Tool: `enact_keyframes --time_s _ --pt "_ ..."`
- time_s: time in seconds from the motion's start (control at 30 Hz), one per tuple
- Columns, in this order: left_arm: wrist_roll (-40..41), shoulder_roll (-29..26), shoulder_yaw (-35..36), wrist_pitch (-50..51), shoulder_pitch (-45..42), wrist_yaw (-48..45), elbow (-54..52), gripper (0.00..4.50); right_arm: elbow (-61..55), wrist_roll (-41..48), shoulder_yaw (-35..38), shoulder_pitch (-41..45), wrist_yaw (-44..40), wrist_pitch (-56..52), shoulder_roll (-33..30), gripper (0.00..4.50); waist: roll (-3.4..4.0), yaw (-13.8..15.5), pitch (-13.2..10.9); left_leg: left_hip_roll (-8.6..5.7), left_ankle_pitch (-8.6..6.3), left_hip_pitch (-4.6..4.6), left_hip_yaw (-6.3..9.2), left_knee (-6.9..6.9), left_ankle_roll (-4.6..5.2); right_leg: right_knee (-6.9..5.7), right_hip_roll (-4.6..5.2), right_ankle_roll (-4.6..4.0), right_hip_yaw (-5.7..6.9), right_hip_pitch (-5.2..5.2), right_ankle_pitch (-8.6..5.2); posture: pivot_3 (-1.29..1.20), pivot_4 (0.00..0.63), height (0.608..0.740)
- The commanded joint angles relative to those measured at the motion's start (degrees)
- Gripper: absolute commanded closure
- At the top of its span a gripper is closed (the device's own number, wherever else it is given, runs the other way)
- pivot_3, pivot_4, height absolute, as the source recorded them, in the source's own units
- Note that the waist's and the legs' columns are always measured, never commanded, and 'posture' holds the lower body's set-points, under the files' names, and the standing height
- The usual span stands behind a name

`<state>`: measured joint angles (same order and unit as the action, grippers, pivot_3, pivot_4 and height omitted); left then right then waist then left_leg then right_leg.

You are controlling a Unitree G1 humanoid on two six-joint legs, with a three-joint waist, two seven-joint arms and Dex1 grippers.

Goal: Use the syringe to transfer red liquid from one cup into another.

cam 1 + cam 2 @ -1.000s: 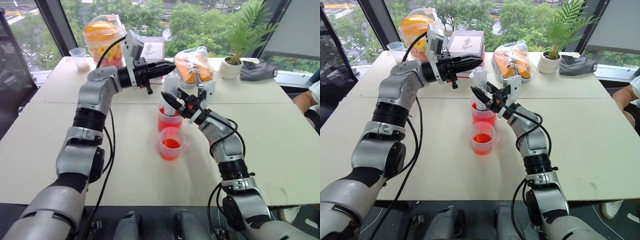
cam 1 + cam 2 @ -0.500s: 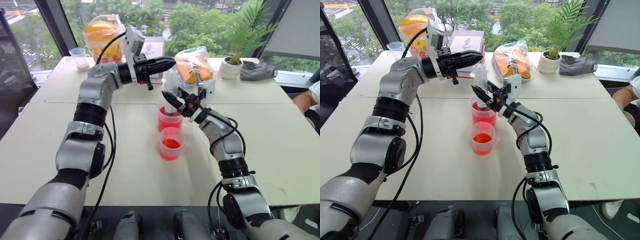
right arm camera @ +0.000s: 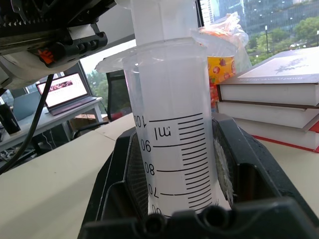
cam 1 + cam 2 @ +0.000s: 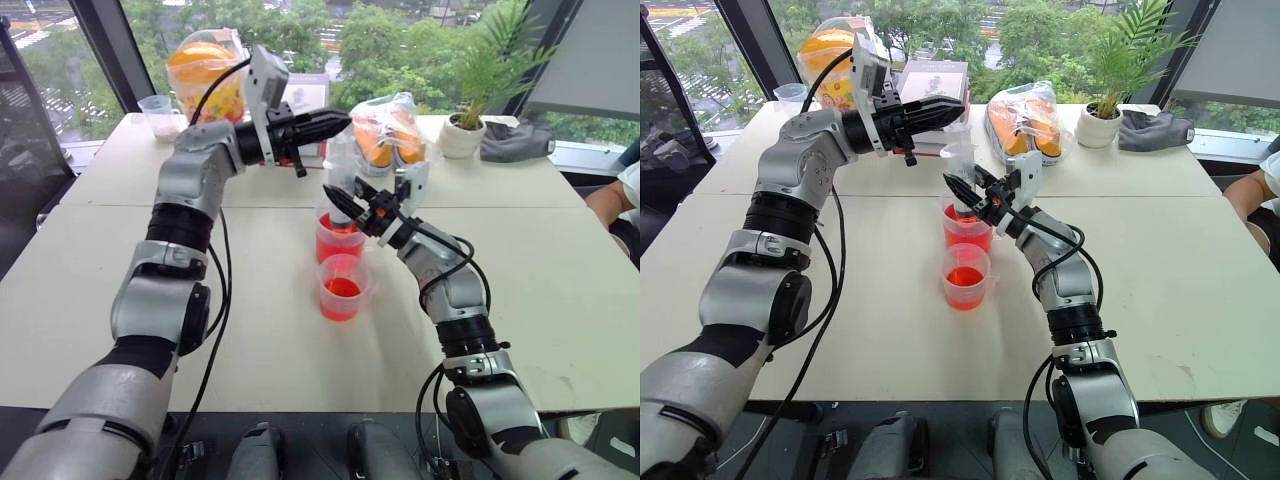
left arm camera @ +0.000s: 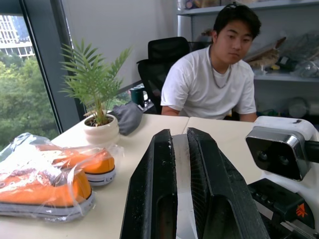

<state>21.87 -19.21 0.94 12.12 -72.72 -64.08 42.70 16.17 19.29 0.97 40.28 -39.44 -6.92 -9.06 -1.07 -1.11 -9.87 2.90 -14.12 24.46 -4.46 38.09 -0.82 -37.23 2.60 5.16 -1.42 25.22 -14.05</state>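
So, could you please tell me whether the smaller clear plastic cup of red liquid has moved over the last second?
No. The smaller clear plastic cup stands where it did, just in front of the taller clear cup on the white table.

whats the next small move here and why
Probably open the left hand to let go of the plunger. The right hand holds the syringe upright with its lower end in the taller cup of red liquid, and the left hand is shut on the plunger top.
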Motion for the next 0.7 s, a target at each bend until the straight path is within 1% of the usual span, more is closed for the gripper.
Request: enact_keyframes --time_s 0.03,0.17,0.3,0.4,0.5,0.53,0.6,0.7 --pt "0.67 -2.24 4.81 -3.68 -4.89 3.50 -1.84 4.43 0.19 -1.02 -2.62 -1.25 -2.69 -0.47 -0.30 3.03 0.00 0.01 0.00 0.00 0.00 0.00 0.00 0.00 0.00 0.00 0.00 0.00 0.00 0.00 0.00 0.00 0.150 0.740" --pt "0.61 -2.10 4.64 -3.57 -4.50 3.49 -1.99 4.43 -0.41 -0.80 -2.49 -1.00 -2.65 -0.75 -0.43 3.03 0.00 0.01 0.00 0.00 0.00 0.00 0.00 0.00 0.00 0.00 0.00 0.00 0.00 0.00 0.00 0.00 0.150 0.740" --pt "0.79 -2.12 3.51 -1.30 -2.90 1.78 -3.89 4.43 -1.31 -0.46 -1.90 -0.05 -2.31 -0.75 -0.73 3.03 0.00 0.02 0.00 0.00 0.00 0.00 0.00 0.00 0.00 0.00 0.00 0.00 0.00 0.00 0.00 0.00 0.150 0.740" --pt "0.65 -2.30 2.52 0.60 -0.83 1.03 -5.71 3.22 -2.58 0.16 -1.18 1.21 -1.73 -1.30 -1.12 3.03 -0.01 -0.27 -0.01 0.00 0.00 0.00 0.00 0.00 0.00 0.00 0.00 0.00 0.00 0.00 0.00 0.00 0.150 0.740" --pt "0.21 -2.58 1.87 1.18 1.48 1.34 -8.05 1.71 -3.53 0.72 -0.43 2.45 -1.25 -1.85 -1.57 3.03 0.01 -0.07 -0.01 0.01 0.00 -0.01 0.03 -0.03 0.00 -0.02 -0.02 0.00 0.00 0.02 0.00 0.00 0.150 0.740" --pt "0.28 -2.71 1.90 1.45 2.27 1.38 -8.98 1.14 -3.73 0.86 -0.18 2.84 -1.13 -2.00 -1.72 3.03 0.01 -0.03 -0.01 0.01 0.00 -0.01 0.02 -0.03 0.00 -0.02 -0.02 0.00 0.00 0.01 0.00 0.00 0.150 0.740" --pt "0.45 -3.05 2.29 1.39 3.90 1.71 -10.91 0.17 -3.91 1.01 0.26 3.60 -0.90 -2.11 -1.98 3.03 0.01 -0.02 -0.01 0.01 0.00 -0.01 0.00 -0.02 0.00 -0.02 0.00 0.00 -0.01 0.01 0.00 0.00 0.150 0.740" --pt "1.67 -3.98 3.83 3.06 5.74 3.08 -13.59 0.17 -4.12 1.21 0.68 4.36 -0.60 -2.15 -2.21 3.03 0.00 -0.04 -0.01 0.01 0.00 0.01 0.00 0.00 0.00 -0.02 0.00 0.00 -0.01 0.02 0.00 0.00 0.150 0.740"
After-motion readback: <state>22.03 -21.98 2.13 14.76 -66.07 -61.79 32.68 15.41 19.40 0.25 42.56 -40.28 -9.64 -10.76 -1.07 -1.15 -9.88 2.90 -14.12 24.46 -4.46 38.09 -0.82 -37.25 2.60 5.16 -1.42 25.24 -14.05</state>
